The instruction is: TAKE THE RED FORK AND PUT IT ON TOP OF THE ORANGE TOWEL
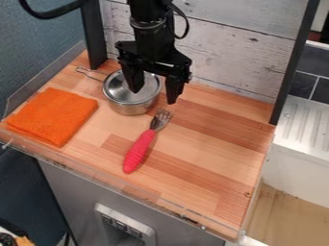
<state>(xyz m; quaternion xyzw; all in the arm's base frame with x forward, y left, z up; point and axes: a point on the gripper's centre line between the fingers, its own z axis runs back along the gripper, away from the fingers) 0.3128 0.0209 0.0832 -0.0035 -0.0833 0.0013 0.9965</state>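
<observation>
The gripper (pixel 154 96) hangs at the back of the wooden surface, over the metal pot, its two fingers spread apart with nothing held. In front of it, the fork (pixel 141 148) lies on the wood, its red handle toward the front edge and its metal tines pointing back toward the gripper. The orange towel (pixel 53 116) lies folded flat at the left side of the surface, apart from the fork.
A metal pot (pixel 132 101) with its handle toward the back left stands between towel and gripper, partly behind the fingers. A low clear rim (pixel 116 181) runs along the front edge. Dark posts stand at both back corners, with a plank wall behind.
</observation>
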